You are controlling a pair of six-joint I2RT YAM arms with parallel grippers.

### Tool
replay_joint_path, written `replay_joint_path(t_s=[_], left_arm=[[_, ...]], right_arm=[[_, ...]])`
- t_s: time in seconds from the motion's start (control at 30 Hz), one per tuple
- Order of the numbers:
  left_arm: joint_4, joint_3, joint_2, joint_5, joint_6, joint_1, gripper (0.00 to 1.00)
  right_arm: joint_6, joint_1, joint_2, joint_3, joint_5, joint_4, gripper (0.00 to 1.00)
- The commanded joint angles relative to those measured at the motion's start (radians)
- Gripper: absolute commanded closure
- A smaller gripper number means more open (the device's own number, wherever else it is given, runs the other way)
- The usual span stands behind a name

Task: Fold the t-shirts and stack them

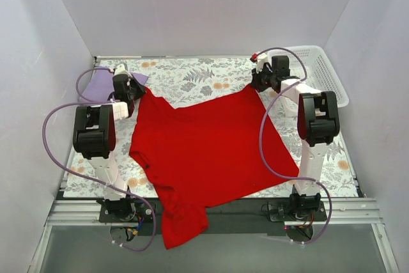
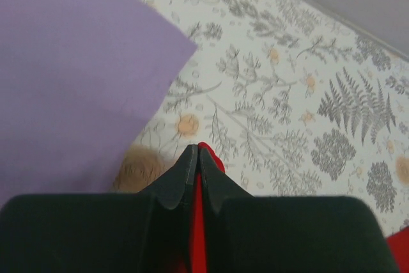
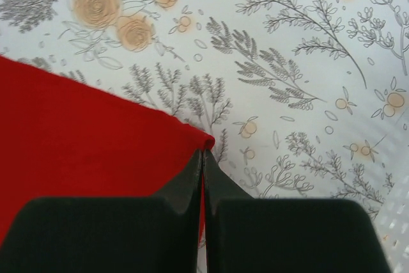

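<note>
The red t-shirt (image 1: pixel 208 148) lies spread across the floral table, one part hanging over the near edge. My left gripper (image 1: pixel 132 92) is shut on its far left corner (image 2: pixel 211 155). My right gripper (image 1: pixel 261 81) is shut on its far right corner (image 3: pixel 206 140). Both corners are pinched between the black fingers (image 2: pixel 181 172) and peek out past the tips. The lilac t-shirt (image 1: pixel 99 84) lies folded flat at the far left, just left of my left gripper, and fills the left of the left wrist view (image 2: pixel 70 75).
A white lattice basket (image 1: pixel 319 71) stands at the far right, beside my right arm. The floral mat (image 1: pixel 198 75) shows bare beyond the shirt's far edge. White walls enclose the table on three sides.
</note>
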Motion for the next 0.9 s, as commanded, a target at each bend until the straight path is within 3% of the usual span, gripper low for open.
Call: replay_joint_path(t_s=[0.0,0.37,0.87], left_arm=[[0.026,0.133,0.022,0.005,0.040,0.013,1.00],[0.039,0.133,-0.068,0.040,0.052,0.056,1.00],[0.006,-0.022,-0.298,0.134,0.076,0.059,1.00]], right_arm=[[0.018,0.000,0.025,0.132,0.066,0.057,0.99],[0.003,-0.003,-0.004,0.145,0.161,0.043,0.99],[0.006,-0.012,-0.166,0.021,0.089,0.047,0.99]])
